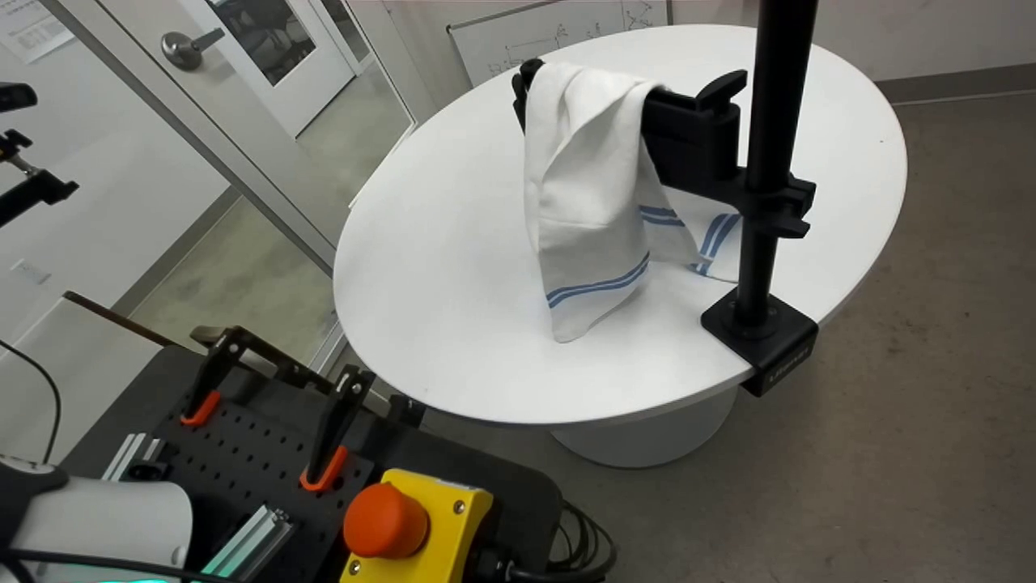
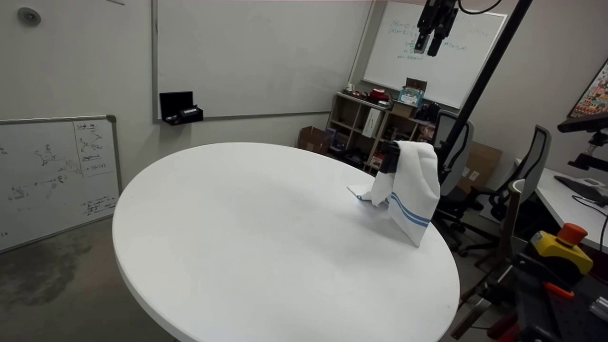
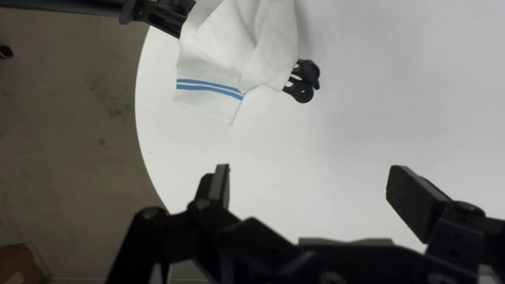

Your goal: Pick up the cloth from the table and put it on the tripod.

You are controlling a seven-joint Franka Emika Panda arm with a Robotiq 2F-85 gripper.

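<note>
Table: white, rounded top, borne on a single pale pedestal. Near it I note a black work surface, its visible corner rounded off.

Tripod: a single black post rising from a square block at the table's rim, with a side arm reaching in over the tabletop.

Cloth: white, with paired blue stripes. I find it on the tripod, draped over the side arm, creased, falling to both sides. One striped end spreads onto the tabletop, passing behind the post in an exterior view; whether the lowest hanging corner also touches the table, I cannot tell from here.

Gripper: black, hanging high in an exterior view, well apart from the cloth. By the wrist view, its two fingers stand wide apart, white tabletop showing between them.

Yellow box: resting on the black work surface.

Button: orange-red, round, raised from the box's face.

Screws: two in view, on that same face.
</note>
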